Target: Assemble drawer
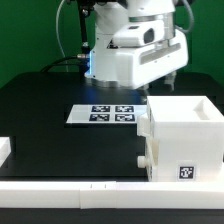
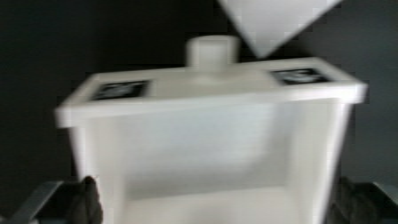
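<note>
The drawer's large white case (image 1: 186,150) stands at the exterior view's right, with a black-and-white tag low on its front and a small knob (image 1: 143,160) on its side. It is open on top. My gripper (image 1: 166,80) hangs just above and behind it. In the wrist view a white open tray (image 2: 205,135) fills the frame, with a round knob (image 2: 212,50) and two tags on its far panel. My gripper (image 2: 222,205) is open, with its dark fingers (image 2: 71,200) outside the tray's two side walls. Whether they touch the walls cannot be told.
The marker board (image 1: 112,113) lies flat on the black table, to the exterior view's left of the case. A long low white rail (image 1: 80,190) runs along the front edge, and another piece of rail (image 1: 5,150) sits at the left. The arm's white body (image 1: 130,50) stands behind.
</note>
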{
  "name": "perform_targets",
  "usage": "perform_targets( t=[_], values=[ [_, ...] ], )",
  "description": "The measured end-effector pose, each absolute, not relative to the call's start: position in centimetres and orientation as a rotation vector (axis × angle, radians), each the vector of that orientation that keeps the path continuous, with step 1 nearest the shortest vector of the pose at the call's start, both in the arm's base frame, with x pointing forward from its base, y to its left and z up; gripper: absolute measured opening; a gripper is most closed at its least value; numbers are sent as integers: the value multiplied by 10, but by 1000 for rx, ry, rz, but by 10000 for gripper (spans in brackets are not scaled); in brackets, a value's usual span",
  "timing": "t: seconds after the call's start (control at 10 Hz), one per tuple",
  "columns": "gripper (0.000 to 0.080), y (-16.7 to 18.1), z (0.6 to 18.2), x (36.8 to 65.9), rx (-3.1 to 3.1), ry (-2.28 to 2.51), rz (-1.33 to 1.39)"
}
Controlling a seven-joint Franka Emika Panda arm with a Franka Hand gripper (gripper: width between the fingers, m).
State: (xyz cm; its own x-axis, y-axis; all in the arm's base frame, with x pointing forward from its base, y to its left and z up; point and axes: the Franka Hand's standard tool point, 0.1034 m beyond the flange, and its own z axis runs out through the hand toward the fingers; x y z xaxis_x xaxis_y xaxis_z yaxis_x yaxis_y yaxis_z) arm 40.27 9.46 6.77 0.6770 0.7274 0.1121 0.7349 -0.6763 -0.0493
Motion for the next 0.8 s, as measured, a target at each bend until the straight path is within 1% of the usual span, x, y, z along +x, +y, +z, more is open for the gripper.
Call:
perform_targets(
  t=[0.1, 0.2, 0.4, 0.7, 0.8],
  values=[
    [649, 109, 62, 393, -2792, -1210, -137],
    [649, 115, 54, 391, -2786, -1204, -158],
    [649, 120, 36, 386, -2774, -1182, -180],
    [649, 127, 13, 380, -2758, -1145, -201],
    [649, 130, 9, 378, -2751, -1149, -192]
  ],
)
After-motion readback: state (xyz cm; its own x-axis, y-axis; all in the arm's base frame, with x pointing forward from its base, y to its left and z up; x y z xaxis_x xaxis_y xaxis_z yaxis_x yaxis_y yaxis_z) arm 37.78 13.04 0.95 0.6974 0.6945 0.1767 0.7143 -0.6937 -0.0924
